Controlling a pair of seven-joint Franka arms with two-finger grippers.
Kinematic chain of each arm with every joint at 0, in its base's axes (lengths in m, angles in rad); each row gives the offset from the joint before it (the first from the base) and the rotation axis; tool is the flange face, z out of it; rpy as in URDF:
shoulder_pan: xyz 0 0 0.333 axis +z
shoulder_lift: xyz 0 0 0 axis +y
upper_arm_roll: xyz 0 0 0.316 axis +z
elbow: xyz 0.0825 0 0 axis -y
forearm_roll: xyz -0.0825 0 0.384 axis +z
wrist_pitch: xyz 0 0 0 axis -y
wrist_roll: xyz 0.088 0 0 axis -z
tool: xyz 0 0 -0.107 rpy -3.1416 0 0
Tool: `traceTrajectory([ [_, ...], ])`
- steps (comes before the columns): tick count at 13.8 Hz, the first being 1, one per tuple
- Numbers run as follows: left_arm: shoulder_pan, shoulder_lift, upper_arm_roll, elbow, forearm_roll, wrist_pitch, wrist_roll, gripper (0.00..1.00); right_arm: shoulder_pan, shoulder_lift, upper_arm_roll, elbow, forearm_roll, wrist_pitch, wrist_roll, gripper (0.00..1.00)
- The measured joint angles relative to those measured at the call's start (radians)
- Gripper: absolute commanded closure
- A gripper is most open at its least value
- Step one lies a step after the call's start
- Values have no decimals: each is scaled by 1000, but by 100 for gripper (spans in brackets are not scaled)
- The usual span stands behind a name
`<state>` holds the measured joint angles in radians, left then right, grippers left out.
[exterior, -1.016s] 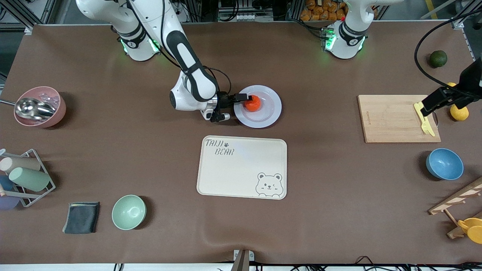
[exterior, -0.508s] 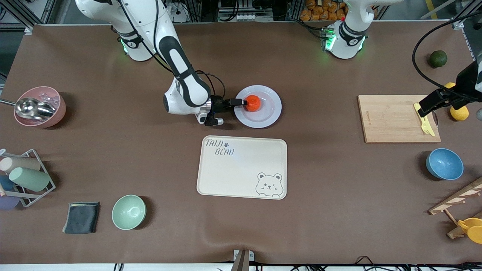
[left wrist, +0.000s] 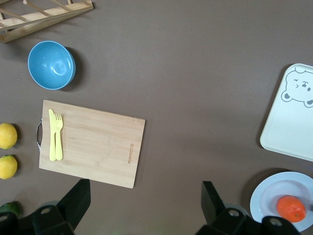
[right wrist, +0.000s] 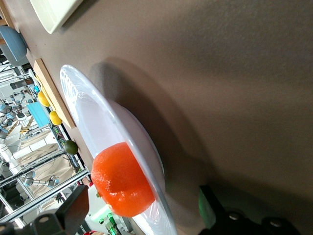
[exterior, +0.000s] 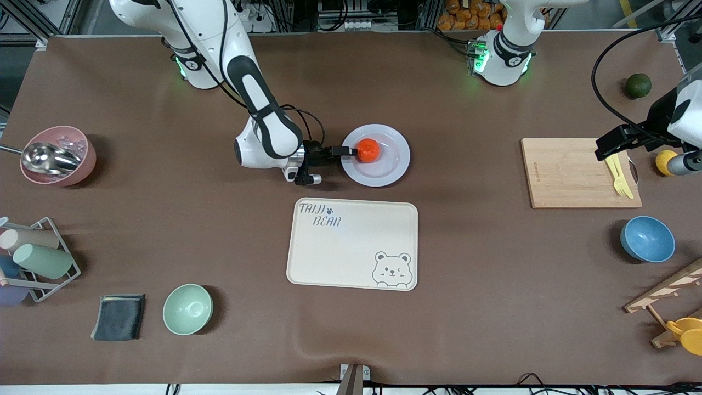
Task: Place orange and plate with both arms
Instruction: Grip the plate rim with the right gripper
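Since a second ago, our right gripper (exterior: 344, 151) has backed off the orange (exterior: 368, 150) toward the right arm's end of the table, and the left gripper (exterior: 610, 144) has dipped and drifted over the cutting board (exterior: 565, 174). The orange itself has not shifted.

We see the orange resting in the plate (exterior: 390, 164), off-centre, at about 10 o'clock from the plate's middle. Our right gripper hangs low over the plate's 9 o'clock rim, its fingers spread and holding nothing — the orange sits free just past the tips. The left gripper's fingers also stand wide and empty, above the board's end near the yellow fork (exterior: 616, 174).

What could go wrong, in our judgement: with the right fingers this low, a sideways drag could catch the rim and tip or slide the plate, and the round fruit would roll. The orange lies close to that same rim, so a nudge there could push it out.

For room, we have bare mat all around the plate. The bear tray (exterior: 351, 247) lies at 6 o'clock from it with a clear strip between. The left arm has open table to cross between board and plate — only the knife, fork and 2 lemons (exterior: 663, 161) sit under it.
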<state>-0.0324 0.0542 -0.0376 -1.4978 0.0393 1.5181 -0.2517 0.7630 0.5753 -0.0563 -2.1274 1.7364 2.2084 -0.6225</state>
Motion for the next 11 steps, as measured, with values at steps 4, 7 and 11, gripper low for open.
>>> traceTrajectory([
  [4, 1, -1, 1, 4, 0, -5, 0, 0, 0, 0, 1, -1, 0, 1, -1, 65],
  [7, 1, -1, 1, 5, 0, -5, 0, 0, 9, -4, 0, -16, -1, 18, -40, 100],
  [11, 0, -1, -2, 6, 0, -5, 0, 0, 40, 7, 2, -18, -1, 25, -69, 100],
])
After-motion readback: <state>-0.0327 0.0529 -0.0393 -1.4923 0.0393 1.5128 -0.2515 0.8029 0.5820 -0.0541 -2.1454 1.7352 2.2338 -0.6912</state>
